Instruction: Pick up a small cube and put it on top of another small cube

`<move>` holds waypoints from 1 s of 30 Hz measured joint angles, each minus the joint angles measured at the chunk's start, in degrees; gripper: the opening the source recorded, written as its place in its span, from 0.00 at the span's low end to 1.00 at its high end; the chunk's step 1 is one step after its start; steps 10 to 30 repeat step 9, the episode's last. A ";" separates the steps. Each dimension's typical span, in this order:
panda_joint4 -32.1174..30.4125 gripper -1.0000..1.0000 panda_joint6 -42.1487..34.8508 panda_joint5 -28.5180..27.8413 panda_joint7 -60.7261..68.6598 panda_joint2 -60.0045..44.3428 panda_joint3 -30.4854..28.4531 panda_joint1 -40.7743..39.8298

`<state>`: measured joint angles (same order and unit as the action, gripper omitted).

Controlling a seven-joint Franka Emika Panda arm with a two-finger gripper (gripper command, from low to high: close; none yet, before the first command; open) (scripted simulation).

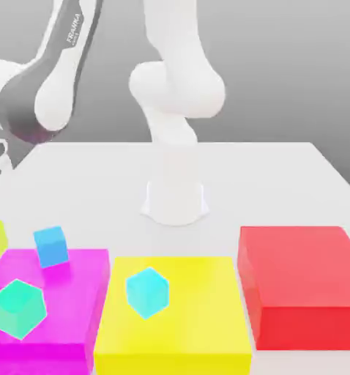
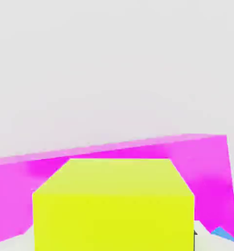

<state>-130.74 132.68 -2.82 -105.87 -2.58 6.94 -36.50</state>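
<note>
My small cube (image 2: 114, 206) is yellow-green. I see a magenta block (image 1: 75, 293), a yellow block (image 1: 200, 322), a red block (image 1: 302, 286), a blue cube (image 1: 51, 245), a cyan cube (image 1: 147, 291) and a teal cube (image 1: 17, 307).

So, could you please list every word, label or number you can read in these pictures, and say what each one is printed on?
"FRANKA" followed by a smaller word too blurred to read: light lettering running along the dark grey part of the arm link at the upper part of the exterior view's left.
No lettering shows on the coloured blocks, the small cubes or the table.
</note>
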 joint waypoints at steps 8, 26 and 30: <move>-1.37 1.00 7.32 1.32 -3.74 -5.26 0.33 2.52; -1.37 1.00 7.32 1.32 -3.74 -5.26 0.33 2.52; -1.37 1.00 7.32 1.32 -3.74 -5.26 0.33 2.52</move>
